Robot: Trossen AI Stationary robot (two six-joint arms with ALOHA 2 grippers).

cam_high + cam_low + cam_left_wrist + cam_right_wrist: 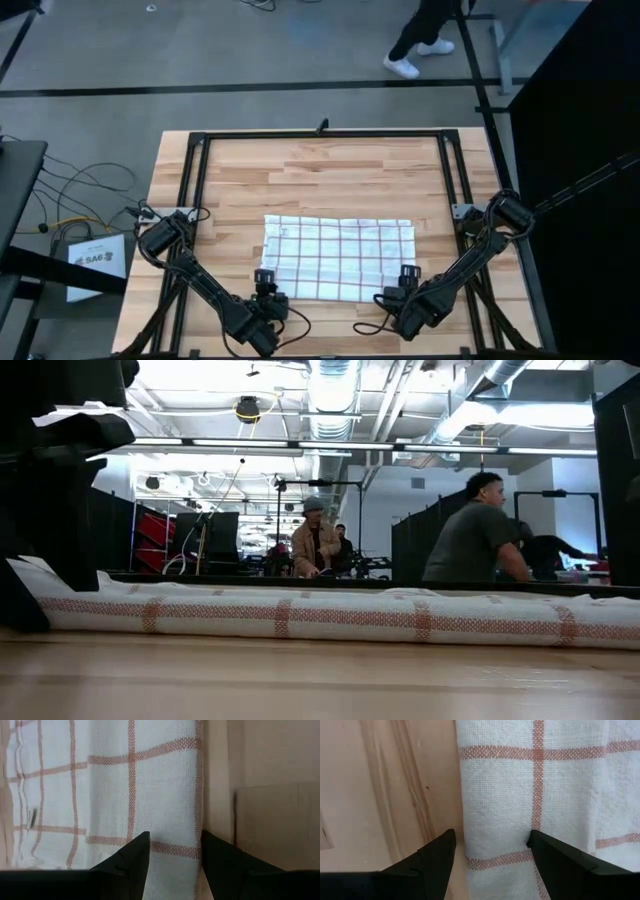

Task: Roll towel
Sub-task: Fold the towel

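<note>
The towel (338, 258), white with a thin grid check, lies spread flat on the wooden table (320, 175). In the low view its near edge (320, 615) looks like a long low roll. My left gripper (265, 290) stands open at the towel's near left corner; one finger is over the cloth (165, 795) and the other at its near edge. My right gripper (408, 280) stands open at the near right corner. It straddles the towel's rounded near edge (465, 810), with one finger over bare wood and one over cloth. My left gripper points down at the towel's near left corner (172, 862); whether its fingertips touch the cloth, I cannot tell. My right gripper points down at the near right corner (495, 865); whether its fingers touch the cloth cannot be told either.
A black frame (320, 133) runs around the tabletop. Bare wood lies on the far side of the towel. A box (95, 262) and cables sit off the table's left side. A person (420, 40) walks beyond the far edge, and people (470, 530) stand in the room behind.
</note>
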